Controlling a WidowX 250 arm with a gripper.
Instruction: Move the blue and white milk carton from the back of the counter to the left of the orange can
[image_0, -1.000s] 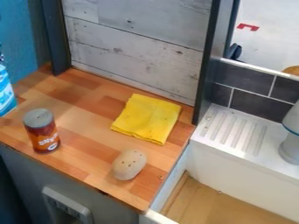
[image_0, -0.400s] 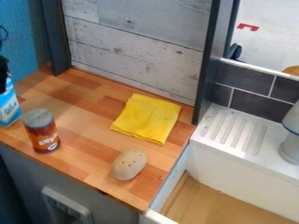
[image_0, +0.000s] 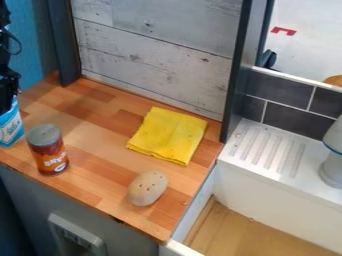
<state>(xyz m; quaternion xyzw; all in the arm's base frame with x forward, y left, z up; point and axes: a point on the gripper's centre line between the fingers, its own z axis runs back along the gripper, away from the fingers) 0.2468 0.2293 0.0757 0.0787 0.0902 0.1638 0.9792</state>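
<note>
- The blue-and-white carton (image_0: 10, 129) is at the left edge of the view, roughly upright, beside the brown-and-orange can (image_0: 48, 150); whether its base touches the surface (image_0: 100, 137) I cannot tell.
- The black hand (image_0: 8, 100) is directly above it and appears to be grasping its upper part.
- The carton looks like thin card: likely light if empty, heavier if full, smooth enough to slip, and apt to dent under a hard squeeze. The best hold is probably across two opposite faces, high up but below any fold, with moderate pressure.
- The can stands upright, its grey top facing up; it looks rigid.
- Nearer the front edge lies a pale, rounded, potato-like object (image_0: 147, 189) with small dark holes.
- Farther back, a folded yellow cloth (image_0: 168, 135) lies flat and looks soft.
- The surface is warm-toned wood in a patchwork of blocks, with a grey cabinet front (image_0: 30, 197) below and a grey framed panel (image_0: 77, 236) set into it.
- Behind rises a whitewashed plank panel (image_0: 157, 65) between dark posts, with a blue wall (image_0: 28, 37) at the left.
- To the right are a white ridged drainer (image_0: 267, 150), dark tiles (image_0: 294, 118) and a pale cylindrical object (image_0: 332, 162); beyond, a red mark (image_0: 284, 31) sits on a pale area.
</note>
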